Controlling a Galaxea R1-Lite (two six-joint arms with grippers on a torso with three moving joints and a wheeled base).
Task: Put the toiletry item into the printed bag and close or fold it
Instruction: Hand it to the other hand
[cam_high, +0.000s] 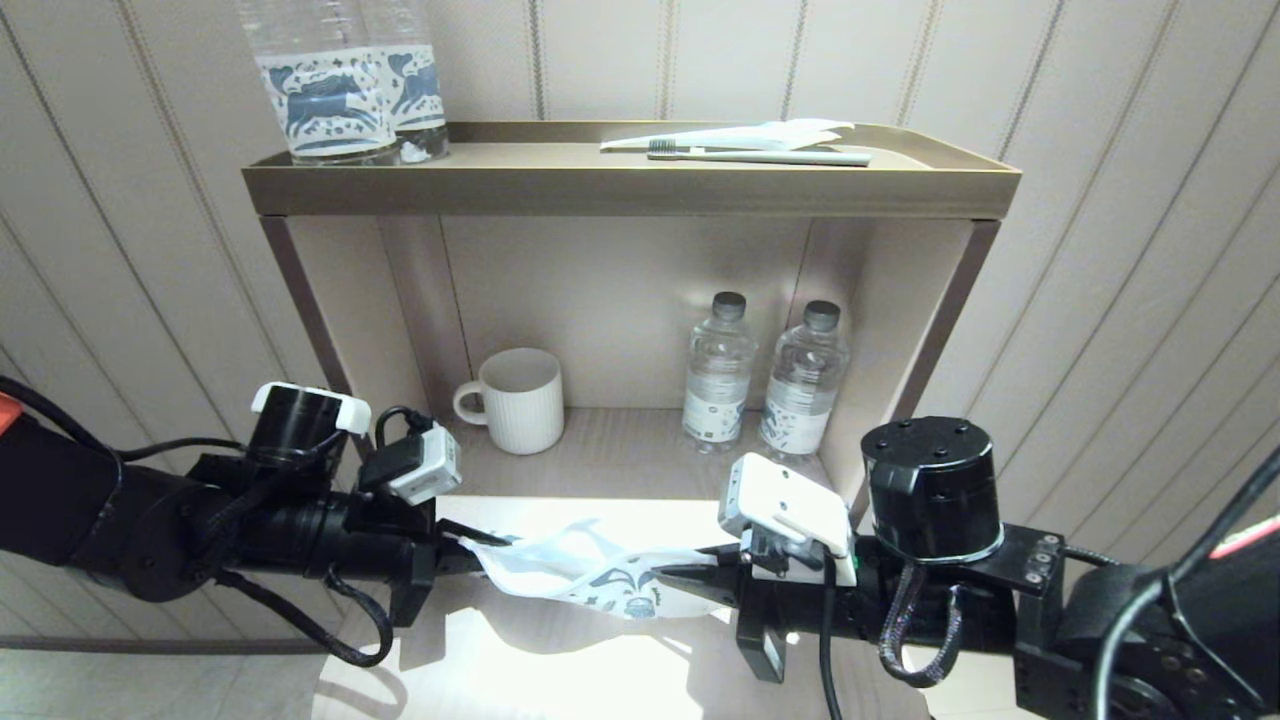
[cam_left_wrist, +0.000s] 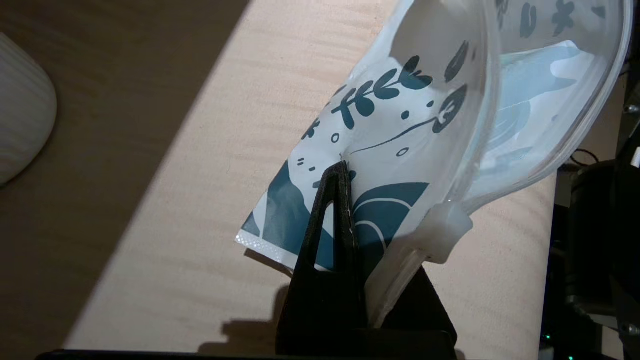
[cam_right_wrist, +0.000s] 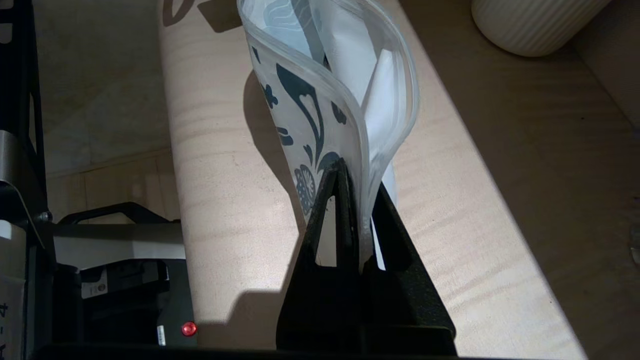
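Observation:
The printed bag (cam_high: 590, 575), white with dark blue floral motifs, hangs stretched between my two grippers just above the pale shelf front (cam_high: 520, 670). My left gripper (cam_high: 470, 545) is shut on one end of it, beside the white zip slider (cam_left_wrist: 445, 230). My right gripper (cam_high: 665, 580) is shut on the other end. In the wrist views the printed bag (cam_left_wrist: 400, 125) (cam_right_wrist: 320, 100) bows, its zip mouth gaping between left gripper (cam_left_wrist: 345, 167) and right gripper (cam_right_wrist: 350, 167). Something white (cam_right_wrist: 382, 95) shows inside; I cannot tell whether it is the toiletry item.
A white ribbed mug (cam_high: 520, 400) and two small water bottles (cam_high: 718, 370) (cam_high: 805, 380) stand in the cubby behind the bag. On the top tray (cam_high: 630, 190) stand clear bottles with blue horse labels (cam_high: 345, 90); a greyish-green toothbrush (cam_high: 760, 156) lies on a white wrapper.

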